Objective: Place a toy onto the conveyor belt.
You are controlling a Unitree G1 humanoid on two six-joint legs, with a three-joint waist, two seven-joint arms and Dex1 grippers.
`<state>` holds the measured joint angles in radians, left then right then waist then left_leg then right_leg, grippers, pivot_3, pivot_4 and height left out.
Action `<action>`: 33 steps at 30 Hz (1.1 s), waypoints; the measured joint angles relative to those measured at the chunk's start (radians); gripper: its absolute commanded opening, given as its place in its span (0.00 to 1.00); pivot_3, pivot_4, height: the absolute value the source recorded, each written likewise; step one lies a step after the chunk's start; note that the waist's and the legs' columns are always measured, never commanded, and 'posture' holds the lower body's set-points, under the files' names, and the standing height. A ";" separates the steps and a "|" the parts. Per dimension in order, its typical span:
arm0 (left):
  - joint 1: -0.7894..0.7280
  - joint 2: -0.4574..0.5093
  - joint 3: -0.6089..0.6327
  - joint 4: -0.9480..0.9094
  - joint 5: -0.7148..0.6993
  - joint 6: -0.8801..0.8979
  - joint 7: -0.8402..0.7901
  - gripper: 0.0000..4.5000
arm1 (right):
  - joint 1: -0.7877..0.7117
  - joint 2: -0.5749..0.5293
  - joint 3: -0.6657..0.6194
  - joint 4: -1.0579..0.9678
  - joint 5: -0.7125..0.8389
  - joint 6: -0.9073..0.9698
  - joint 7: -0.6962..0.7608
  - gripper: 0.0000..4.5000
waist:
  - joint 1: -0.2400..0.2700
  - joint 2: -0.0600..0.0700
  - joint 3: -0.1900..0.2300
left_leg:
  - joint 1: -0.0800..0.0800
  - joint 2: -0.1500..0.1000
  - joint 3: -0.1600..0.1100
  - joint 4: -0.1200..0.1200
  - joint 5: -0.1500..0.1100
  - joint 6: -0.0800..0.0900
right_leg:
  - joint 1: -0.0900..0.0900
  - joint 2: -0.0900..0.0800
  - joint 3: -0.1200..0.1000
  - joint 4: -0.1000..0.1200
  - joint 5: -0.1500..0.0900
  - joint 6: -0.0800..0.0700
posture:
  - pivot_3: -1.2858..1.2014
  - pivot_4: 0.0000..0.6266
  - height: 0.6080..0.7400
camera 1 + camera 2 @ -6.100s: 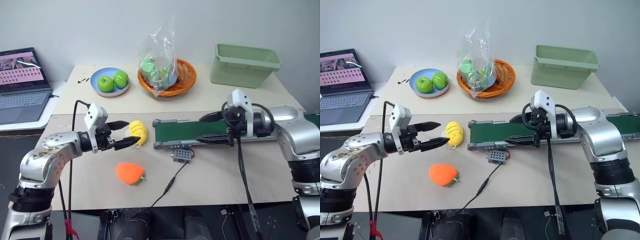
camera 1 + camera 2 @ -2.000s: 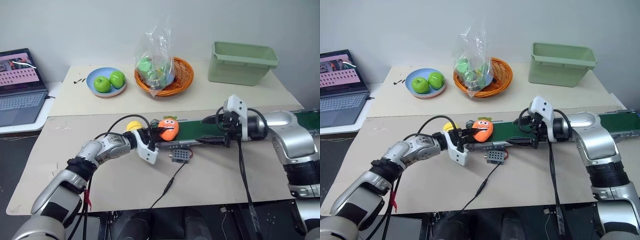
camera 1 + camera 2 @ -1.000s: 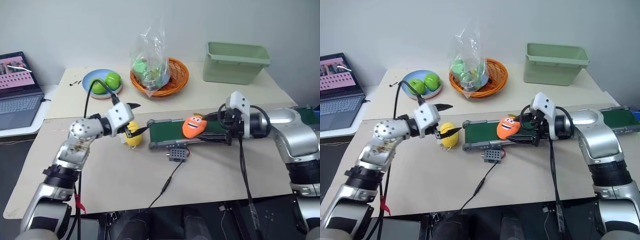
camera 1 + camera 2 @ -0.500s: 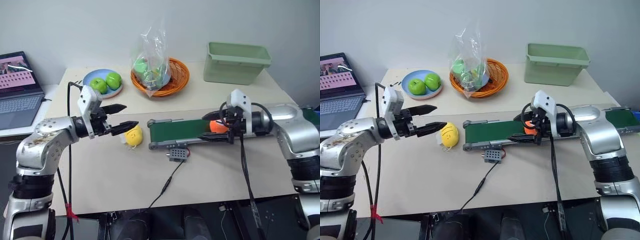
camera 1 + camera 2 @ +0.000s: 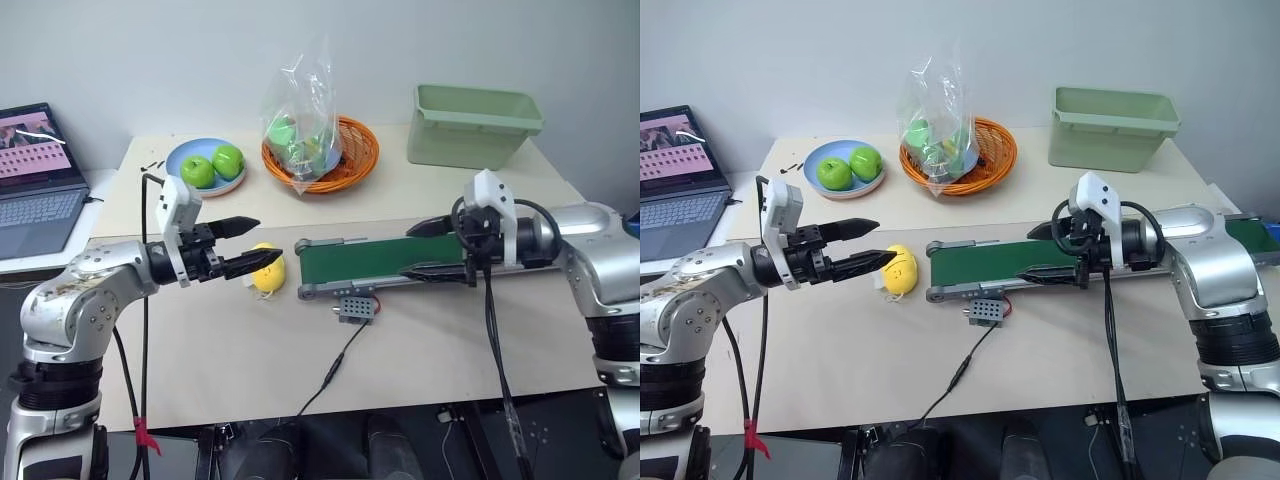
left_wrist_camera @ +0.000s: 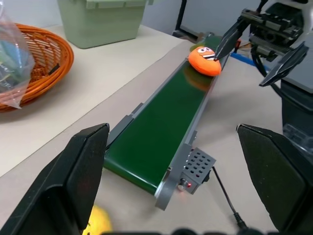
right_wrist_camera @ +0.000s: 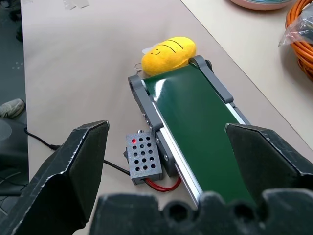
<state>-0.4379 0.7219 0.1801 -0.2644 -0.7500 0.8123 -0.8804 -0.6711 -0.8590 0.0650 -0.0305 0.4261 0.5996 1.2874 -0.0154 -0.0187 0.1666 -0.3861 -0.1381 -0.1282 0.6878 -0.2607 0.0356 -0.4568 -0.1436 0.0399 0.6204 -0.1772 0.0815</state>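
On the beige table [image 5: 250, 350] the orange toy [image 6: 205, 60] already rides the green belt [image 5: 380, 262] under the right gripper [image 5: 432, 248], whose jaws gape wide and empty like the left gripper [image 5: 258, 245], so both arms should simply keep clear.

No legible text, label, brand name, number or sign appears on any item. The laptop [image 5: 40, 170] screen shows rows of small pink and dark marks that cannot be read. The control box [image 7: 143, 158] on the conveyor belt [image 7: 200, 112] carries a grid of holes and a lit red indicator, without lettering. The toy [image 6: 205, 59] bears a drawn face, and the yellow toy [image 7: 168, 52] bears dark lines and a small smile; neither carries characters.
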 measured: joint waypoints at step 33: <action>-0.072 0.029 -0.002 0.037 -0.021 0.025 -0.004 0.99 | -0.012 0.005 -0.005 0.004 0.021 0.001 -0.025 1.00 | 0.001 0.000 0.000 | 0.000 0.000 0.000 0.000 0.001 -0.001 | 0.000 0.000 0.000 -0.001 0.000 0.000 | 0.52 0.24 1.00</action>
<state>-0.5102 0.7511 0.1782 -0.2275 -0.7710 0.8369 -0.8840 -0.6835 -0.8540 0.0603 -0.0265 0.4470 0.6005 1.2627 -0.0148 -0.0188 0.1666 -0.3862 -0.1381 -0.1280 0.6878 -0.2600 0.0343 -0.4567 -0.1436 0.0400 0.6196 -0.1770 0.0814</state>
